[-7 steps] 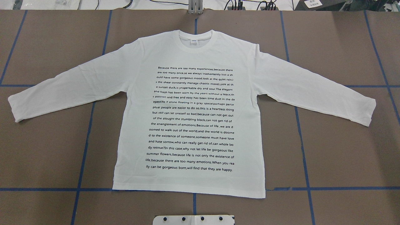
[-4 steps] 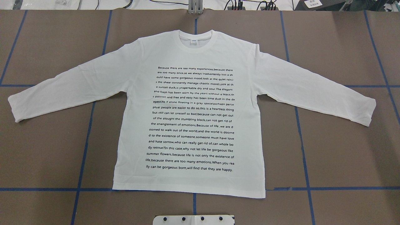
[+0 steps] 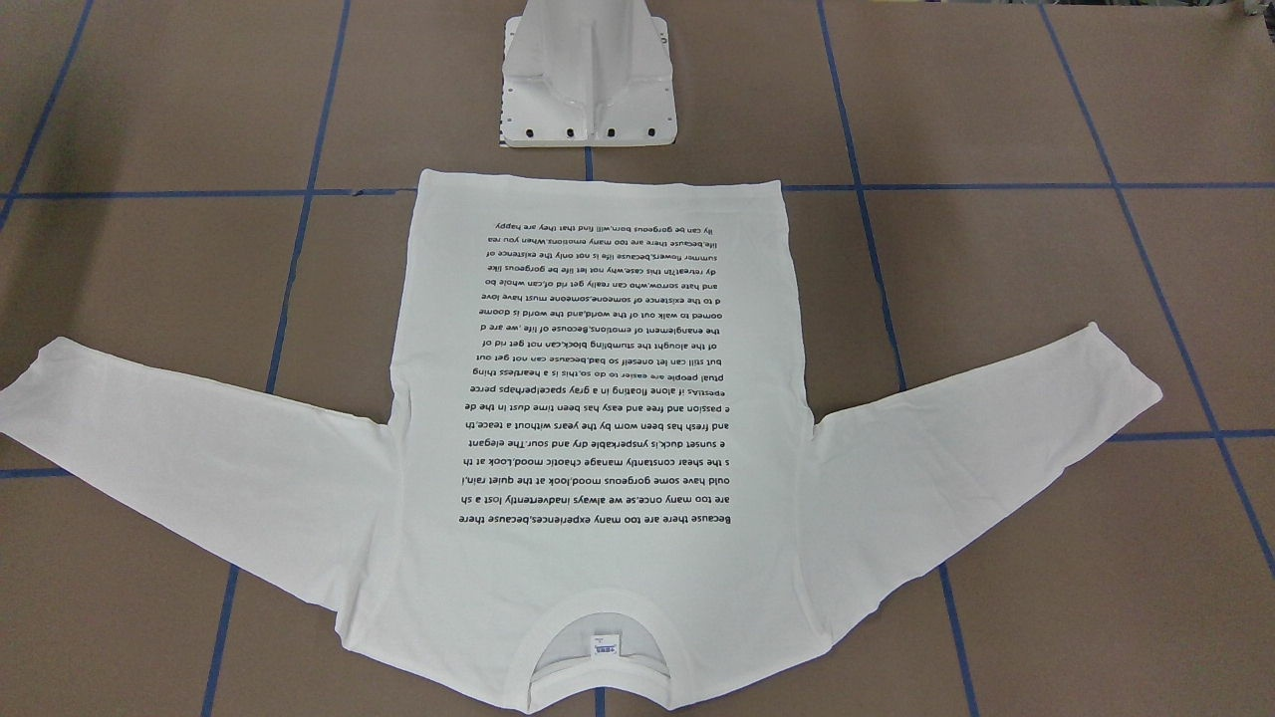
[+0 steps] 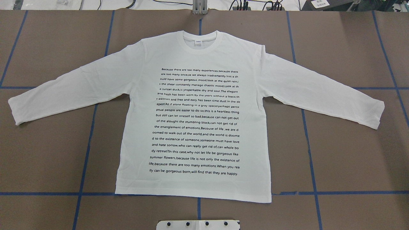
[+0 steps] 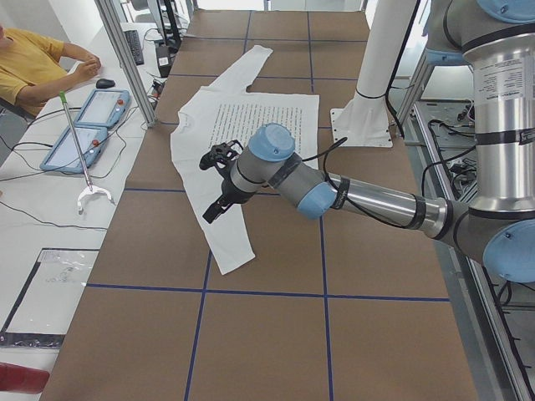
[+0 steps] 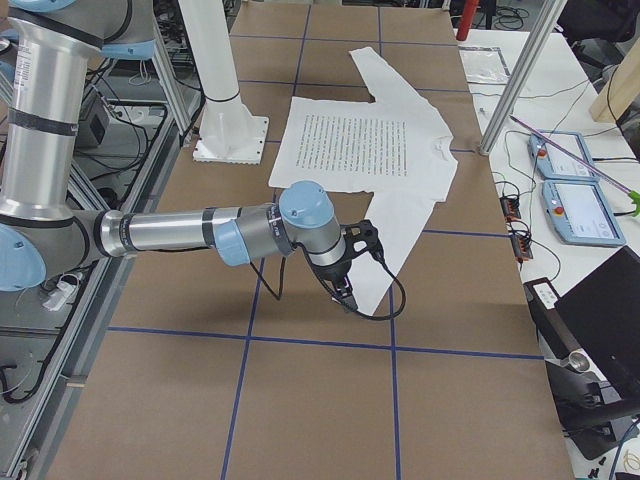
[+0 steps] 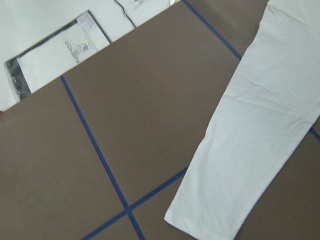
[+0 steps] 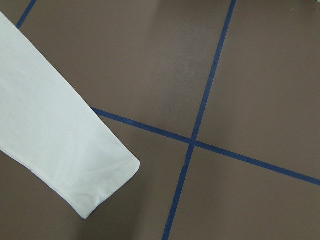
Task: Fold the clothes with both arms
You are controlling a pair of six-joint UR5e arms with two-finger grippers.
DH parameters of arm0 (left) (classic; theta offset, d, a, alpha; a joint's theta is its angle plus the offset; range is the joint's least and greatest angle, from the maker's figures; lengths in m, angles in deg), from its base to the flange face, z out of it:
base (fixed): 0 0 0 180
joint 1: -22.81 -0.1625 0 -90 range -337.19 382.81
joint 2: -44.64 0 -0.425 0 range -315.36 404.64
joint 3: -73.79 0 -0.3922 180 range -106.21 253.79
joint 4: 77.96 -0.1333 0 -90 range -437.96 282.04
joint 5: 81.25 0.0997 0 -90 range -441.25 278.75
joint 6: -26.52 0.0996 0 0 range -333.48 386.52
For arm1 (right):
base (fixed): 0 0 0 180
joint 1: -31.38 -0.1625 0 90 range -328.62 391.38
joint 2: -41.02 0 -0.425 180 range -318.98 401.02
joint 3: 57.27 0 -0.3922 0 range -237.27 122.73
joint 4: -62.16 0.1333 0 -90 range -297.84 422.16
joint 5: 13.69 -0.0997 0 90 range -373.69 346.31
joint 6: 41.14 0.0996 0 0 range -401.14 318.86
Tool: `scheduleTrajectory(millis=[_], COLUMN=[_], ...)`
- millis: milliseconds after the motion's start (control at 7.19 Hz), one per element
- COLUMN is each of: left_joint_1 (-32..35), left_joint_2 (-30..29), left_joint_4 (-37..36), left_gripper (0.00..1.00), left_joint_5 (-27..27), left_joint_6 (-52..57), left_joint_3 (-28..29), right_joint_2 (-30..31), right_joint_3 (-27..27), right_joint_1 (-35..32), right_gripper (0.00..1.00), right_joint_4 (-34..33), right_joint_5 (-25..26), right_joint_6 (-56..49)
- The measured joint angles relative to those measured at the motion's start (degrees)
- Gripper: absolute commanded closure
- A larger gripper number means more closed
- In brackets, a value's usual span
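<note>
Shirt (image 4: 137,127): light, soft, limp.
Pinch the cuff (image 7: 200,220) low in each wrist view; left gripper (image 5: 216,188), right gripper (image 6: 343,292): you cannot tell the jaws' state.

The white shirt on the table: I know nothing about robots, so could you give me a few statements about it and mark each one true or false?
1. The shirt lies spread flat with both sleeves out to the sides. True.
2. Its printed text faces down. False: the text faces up.
3. The collar points away from the robot's white base. True.
4. A pincer grips a sleeve. False: both sleeves lie free. The left pincer and right pincer are off the cloth.
5. Red lines cross the table. False: the tape lines are blue.
</note>
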Motion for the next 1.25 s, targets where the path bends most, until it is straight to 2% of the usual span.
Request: scheduleTrajectory(millis=[278,417,556,834,1252], left_joint_1=[0.00,0.00,0.00,-0.01,0.00], left_joint_2=[-1.37,-1.52,-1.53,-1.52,-1.33], left_joint_4=[7.62,9.40,10.09,10.42,10.46], left_gripper=[0.00,0.00,0.00,0.00,0.00], left_joint_5=[0.04,0.00,-0.09,-0.20,-0.25], left_joint_6=[-0.70,-0.77,-0.78,-0.74,-0.65], left_joint_3=[6.43,7.71,8.11,8.04,7.75], right_joint_2=[-1.58,-3.08,-4.22,-5.94,-6.45], right_joint_3=[-8.98,-12.78,-15.49,-20.07,-25.70], right_joint_1=[1.32,3.74,7.79,17.67,24.61], right_gripper=[0.00,0.01,0.02,0.08,0.23], right_joint_4=[12.29,18.50,24.62,35.64,43.89], right_joint_5=[-0.44,0.25,3.04,11.82,16.49], right_joint_6=[5.03,12.66,21.51,36.74,44.12])
